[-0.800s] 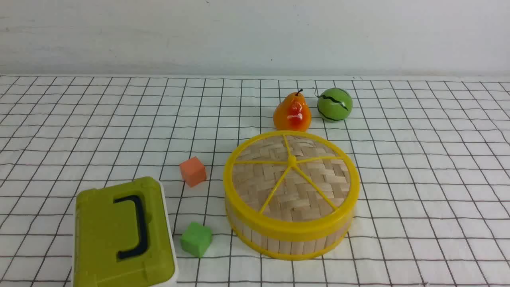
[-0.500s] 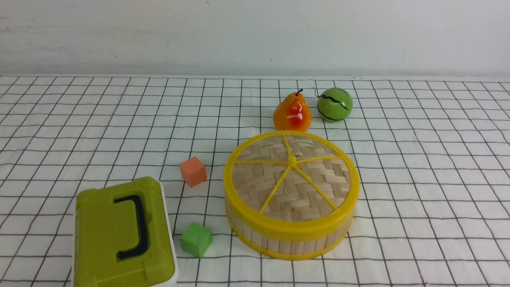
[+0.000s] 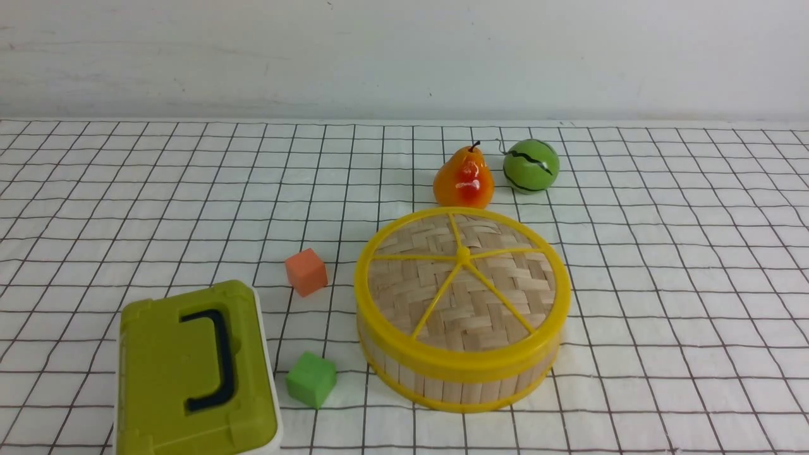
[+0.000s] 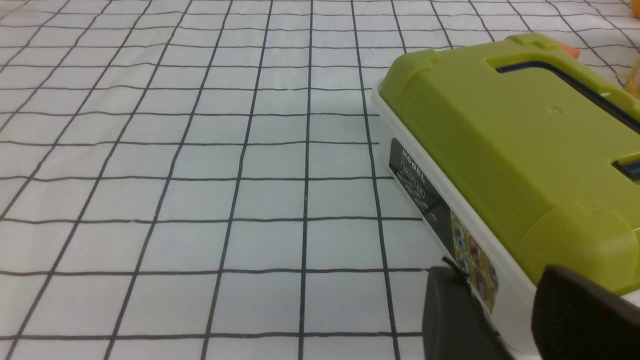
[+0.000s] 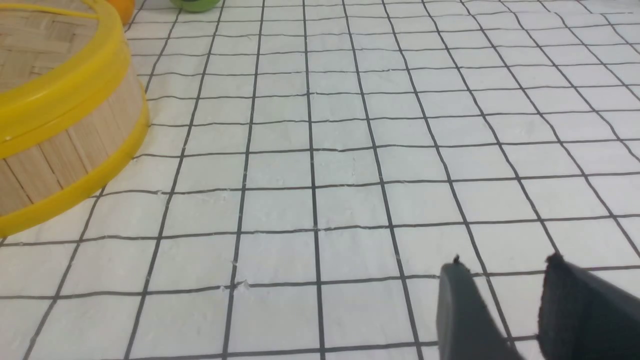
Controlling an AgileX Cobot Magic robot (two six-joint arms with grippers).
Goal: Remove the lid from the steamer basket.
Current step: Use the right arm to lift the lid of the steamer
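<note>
1. Front view: we see the lid (image 3: 480,297) seated on the steamer basket (image 3: 442,382), at six o'clock of the pear (image 3: 463,180).
2. Our left gripper (image 4: 495,270) and right gripper (image 5: 505,261) both hold their fingers spread, empty.

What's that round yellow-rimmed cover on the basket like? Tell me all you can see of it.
The lid is a flat round disc of woven bamboo-like strips in a glossy yellow plastic-looking rim, with five yellow spokes meeting at a small centre knob. It lies level and closed on the steamer basket, touching nothing else.
</note>
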